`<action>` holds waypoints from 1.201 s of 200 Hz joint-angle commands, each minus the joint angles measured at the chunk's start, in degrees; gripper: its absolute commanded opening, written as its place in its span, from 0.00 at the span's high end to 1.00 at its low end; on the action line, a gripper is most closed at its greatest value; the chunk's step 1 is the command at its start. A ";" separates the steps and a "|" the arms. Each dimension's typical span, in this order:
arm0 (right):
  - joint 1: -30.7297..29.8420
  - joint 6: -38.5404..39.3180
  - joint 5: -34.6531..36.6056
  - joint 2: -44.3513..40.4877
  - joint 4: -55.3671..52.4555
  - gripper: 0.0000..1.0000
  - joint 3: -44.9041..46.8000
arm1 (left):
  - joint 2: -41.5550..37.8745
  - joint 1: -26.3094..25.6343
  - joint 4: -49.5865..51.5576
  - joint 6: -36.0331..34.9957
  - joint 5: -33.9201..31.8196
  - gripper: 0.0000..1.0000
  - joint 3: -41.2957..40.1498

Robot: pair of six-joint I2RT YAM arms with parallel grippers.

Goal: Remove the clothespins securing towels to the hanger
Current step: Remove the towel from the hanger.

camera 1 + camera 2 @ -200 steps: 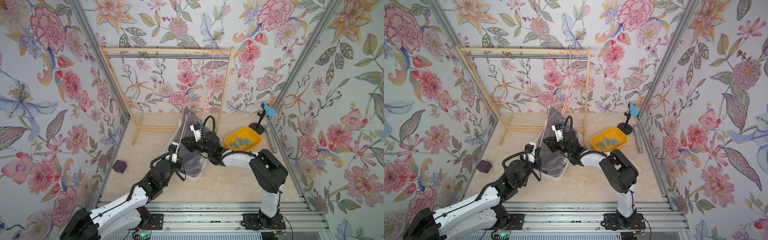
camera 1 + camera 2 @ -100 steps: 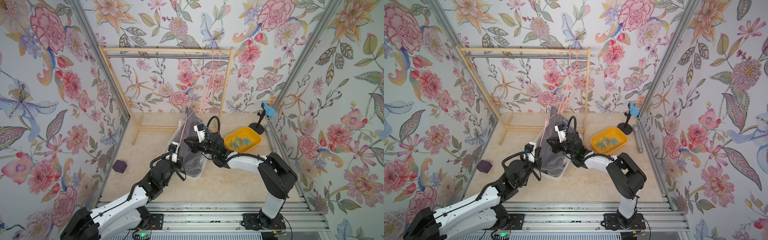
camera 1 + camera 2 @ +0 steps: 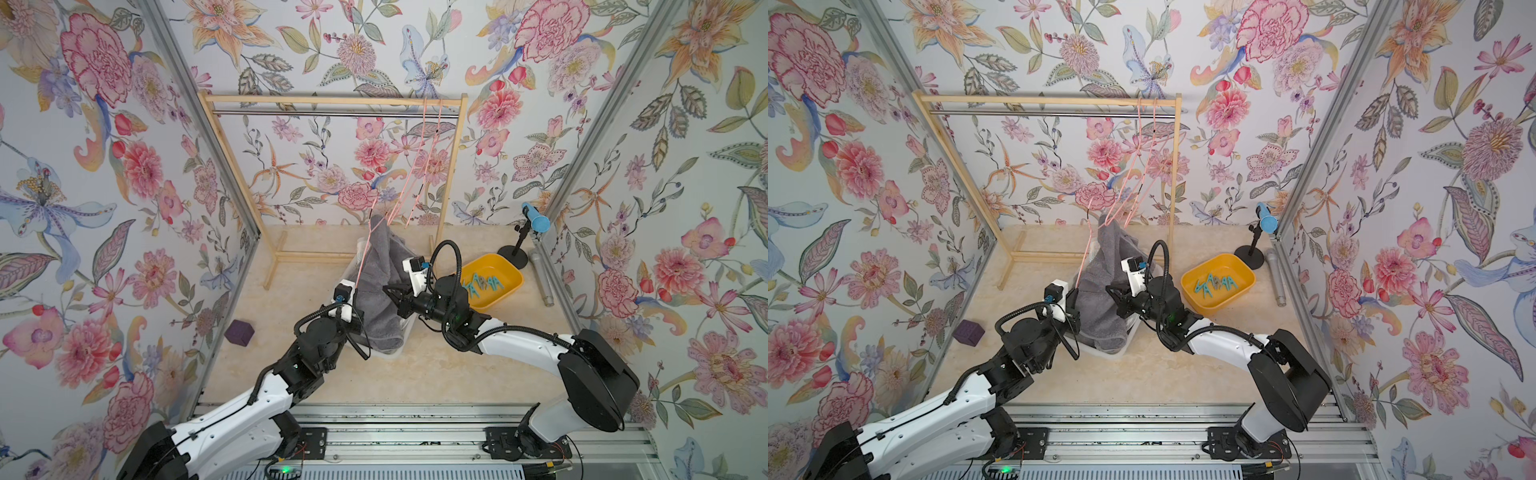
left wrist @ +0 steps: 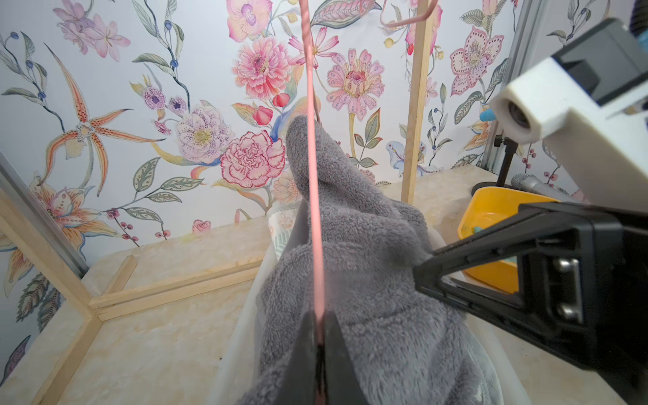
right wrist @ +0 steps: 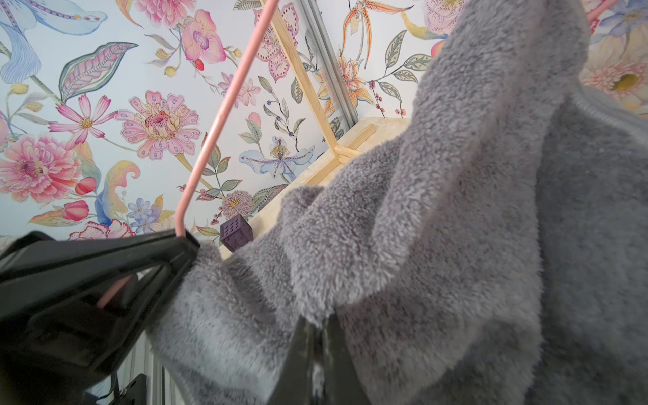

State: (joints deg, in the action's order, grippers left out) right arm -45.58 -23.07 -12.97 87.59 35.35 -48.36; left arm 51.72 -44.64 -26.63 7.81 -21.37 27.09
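The grey towel [image 3: 380, 282] hangs from a pink hanger [image 4: 313, 175]. Its bottom end sags into a white bin [image 3: 392, 352] on the counter [image 3: 415, 374]. The left pincer [image 4: 318, 317] is squeezed tight on the hanger wire, right at the towel's edge. The right pincer [image 5: 317, 321] is pinched on a fold of the towel, on the towel's other side. The blue clothespins [image 3: 484, 284] lie in a yellow tray [image 3: 505, 266] near the towel, just past the right pincer.
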 commanded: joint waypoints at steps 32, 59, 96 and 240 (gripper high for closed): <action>-0.47 0.80 2.84 -2.14 -1.74 1.00 5.41 | 0.45 0.26 -1.94 -2.97 -2.76 1.00 4.78; -0.72 -0.35 3.36 -1.64 -0.70 1.00 7.85 | 1.16 0.21 -2.03 -3.67 -2.45 1.00 6.12; -1.73 -0.57 4.07 -0.08 -0.82 1.00 8.63 | 0.92 0.35 -1.80 -4.63 -2.63 1.00 7.47; -7.99 5.94 12.87 6.11 -17.73 1.00 -2.01 | -2.28 0.46 3.99 -4.22 -5.86 1.00 9.65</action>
State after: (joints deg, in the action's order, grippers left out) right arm -52.90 -18.92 -2.24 93.86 21.30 -49.25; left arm 50.43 -44.64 -23.31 3.40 -25.56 34.83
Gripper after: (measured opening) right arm 0.067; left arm 0.056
